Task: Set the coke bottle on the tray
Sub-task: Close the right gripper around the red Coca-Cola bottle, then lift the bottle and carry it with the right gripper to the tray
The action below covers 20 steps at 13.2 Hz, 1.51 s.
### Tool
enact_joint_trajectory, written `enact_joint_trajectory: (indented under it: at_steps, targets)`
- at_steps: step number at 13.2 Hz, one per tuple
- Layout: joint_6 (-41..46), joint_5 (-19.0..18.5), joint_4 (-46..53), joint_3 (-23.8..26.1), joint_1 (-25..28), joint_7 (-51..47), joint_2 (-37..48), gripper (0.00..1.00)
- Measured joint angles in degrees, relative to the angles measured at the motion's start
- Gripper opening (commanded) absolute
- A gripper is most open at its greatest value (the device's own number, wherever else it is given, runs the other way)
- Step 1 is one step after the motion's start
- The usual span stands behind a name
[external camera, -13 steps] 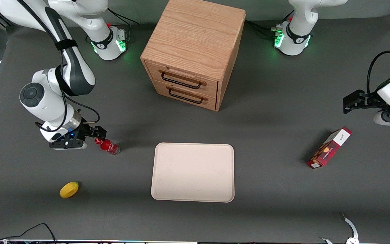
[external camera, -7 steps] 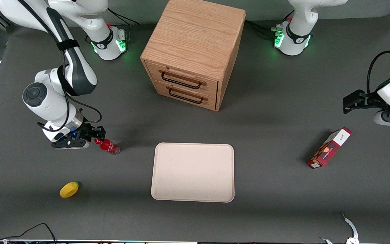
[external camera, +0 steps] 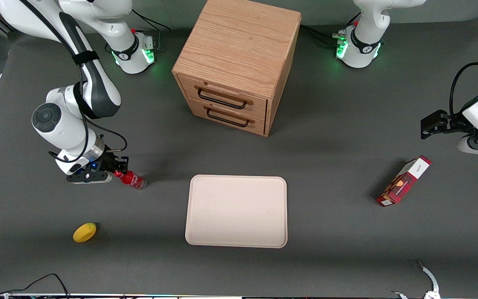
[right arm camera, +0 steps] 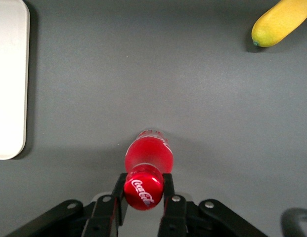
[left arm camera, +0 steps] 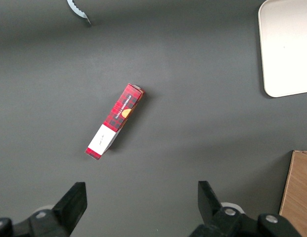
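Observation:
The coke bottle (external camera: pixel 131 179) is a small red bottle with a red cap, standing on the grey table beside the tray, toward the working arm's end. My right gripper (external camera: pixel 118 170) is at its cap. In the right wrist view the gripper (right arm camera: pixel 143 191) has a black finger (right arm camera: pixel 119 190) pressed on each side of the cap, shut on the bottle (right arm camera: pixel 149 153). The tray (external camera: pixel 236 211) is a flat beige rectangle, bare, nearer the front camera than the cabinet. Its edge shows in the right wrist view (right arm camera: pixel 10 79) and the left wrist view (left arm camera: pixel 286 44).
A wooden drawer cabinet (external camera: pixel 239 62) stands farther from the front camera than the tray. A yellow lemon (external camera: pixel 84 232) lies nearer the camera than the bottle and also shows in the right wrist view (right arm camera: pixel 279 22). A red-and-white carton (external camera: pixel 403 181) lies toward the parked arm's end.
My right wrist has shifted slightly toward the tray. The bottle's cap moved a little with the gripper; its base stays in place.

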State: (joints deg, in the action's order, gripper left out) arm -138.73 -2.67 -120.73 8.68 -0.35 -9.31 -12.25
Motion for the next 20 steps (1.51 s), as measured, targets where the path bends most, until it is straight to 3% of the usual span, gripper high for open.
enact_joint_trajectory:
  at_steps: [5, 7, 12, 15, 20]
  targets:
    - [0.2, 0.0, 0.8, 1.2, 0.1, 0.0, 0.0, 0.00]
    - [4.3, 0.0, 4.8, 1.2, 0.1, 0.0, 0.1, 0.00]
    - [30.9, 0.0, 30.3, 1.3, 0.9, 0.0, -1.4, 0.00]
    - [42.8, 0.0, 46.3, 1.3, 2.2, 0.0, -6.7, 0.00]
    - [44.5, 0.0, 60.5, 1.2, 6.8, -0.3, -16.8, 0.00]
